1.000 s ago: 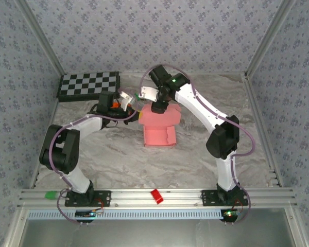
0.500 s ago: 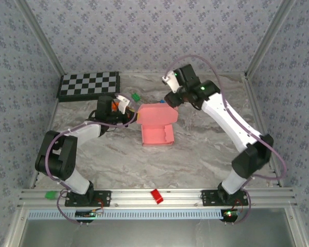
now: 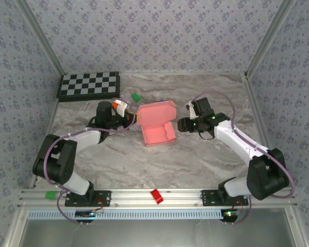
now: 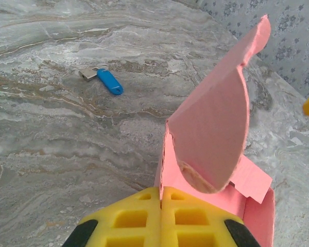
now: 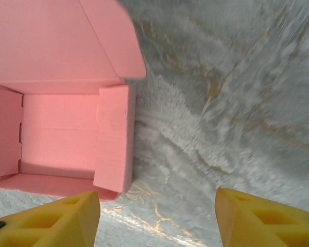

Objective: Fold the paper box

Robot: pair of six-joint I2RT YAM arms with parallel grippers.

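"Where was the box when you looked?"

"The box (image 3: 158, 135) sat near the middle of the table (image 3: 195, 159), a little toward 12 o'clock. Its lid (image 3: 157, 111) stood up on the 12 o'clock side, and the tray part was open on top."

"Did the arms have hold of it?"

"The left gripper (image 4: 161, 198) was at the box's 10 o'clock. Its two fingers were squeezed tight together, and the thin side wall looked pinched between them. The right gripper (image 5: 157, 195) was at the box's 3 o'clock, close but not touching. Its fingers were spread wide and had nothing in them."

"Would the box be hard to handle?"

"I thought it was very light, just thin card. It would bend easily. The lid looked a bit curved all by itself. I guessed it would slide on the smooth table if you pushed it from one side only, and a hard squeeze in the wrong spot could leave a crease."

"So where would you take hold?"

"On the thin edge of a wall or flap, close to a fold line. I'd keep one side pinned, like the left one was. Then I'd push the lid softly from 12 o'clock down toward 6 o'clock, flat on its face, not at a corner."
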